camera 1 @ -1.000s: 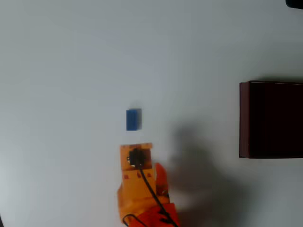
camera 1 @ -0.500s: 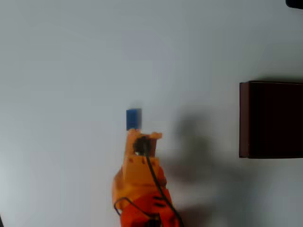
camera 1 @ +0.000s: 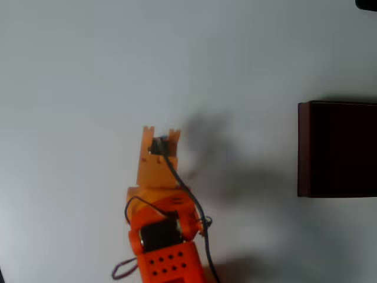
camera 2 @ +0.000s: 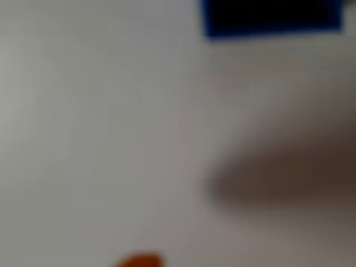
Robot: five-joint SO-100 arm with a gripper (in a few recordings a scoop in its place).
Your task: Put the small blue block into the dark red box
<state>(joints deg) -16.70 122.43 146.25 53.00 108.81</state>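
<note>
From the overhead view I count one arm, one box and one table. The table (camera 1: 76, 65) is a plain, matte, pale grey-white surface with soft shadows falling to the right of the arm. The arm is glossy orange plastic with a darker red-orange base block, dotted with small holes, at the bottom centre of the frame, and a thin black cable loops along its top.

The gripper (camera 1: 159, 137) sits just left of centre, pointing toward the top of the frame. I see two short orange prongs at its tip with a dark gap between them, but I cannot tell from this whether the jaws are released or clenched on anything.

The dark red box (camera 1: 303, 150) stands at the right edge, cut off by the frame. It is a straight-sided shape with thin maroon walls and a nearly black inside, and it lies well apart from the gripper.

In the wrist view, which is badly blurred, I make out one deep blue rectangular shape in the upper right, probably the small blue block (camera 2: 272, 16), lying on the pale table above a broad brownish shadow. A small orange sliver shows at the bottom edge.
</note>
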